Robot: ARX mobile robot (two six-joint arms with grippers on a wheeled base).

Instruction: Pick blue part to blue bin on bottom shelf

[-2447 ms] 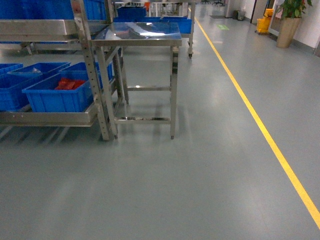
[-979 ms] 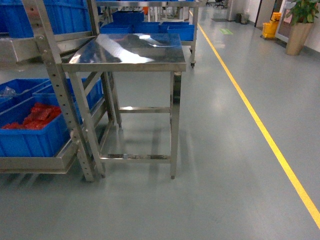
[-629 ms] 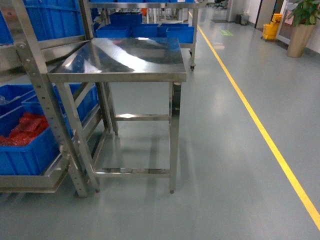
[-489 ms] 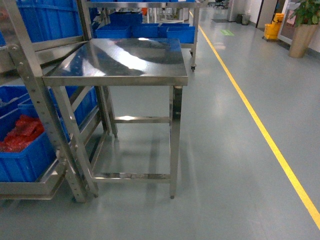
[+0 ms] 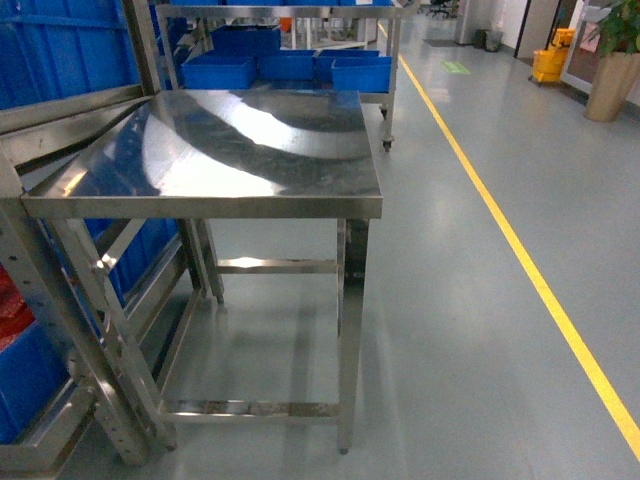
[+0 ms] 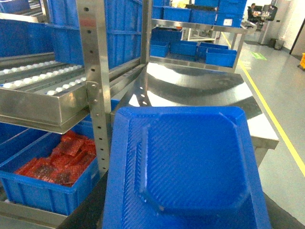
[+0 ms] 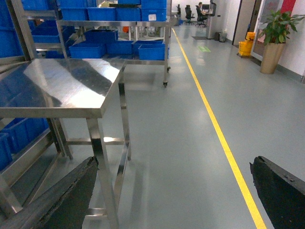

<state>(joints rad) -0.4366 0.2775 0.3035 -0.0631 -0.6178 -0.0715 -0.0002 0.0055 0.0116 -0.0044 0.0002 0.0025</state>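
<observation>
Left gripper fingers hidden under blue tray (image 6: 183, 167); tray cut off at bottom edge. Right gripper (image 7: 176, 191) fingers cropped at bottom corners. Bin of red parts (image 6: 52, 179) cut off left, partly behind rack upright (image 6: 97, 90). Far bin contents too small to tell.

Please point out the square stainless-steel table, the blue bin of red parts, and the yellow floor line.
Square stainless-steel table (image 5: 240, 150), head view, bare top.
Blue bin of red parts (image 6: 38, 193), left wrist view, front wall.
Yellow floor line (image 5: 530, 275), head view, mid-stripe.
</observation>
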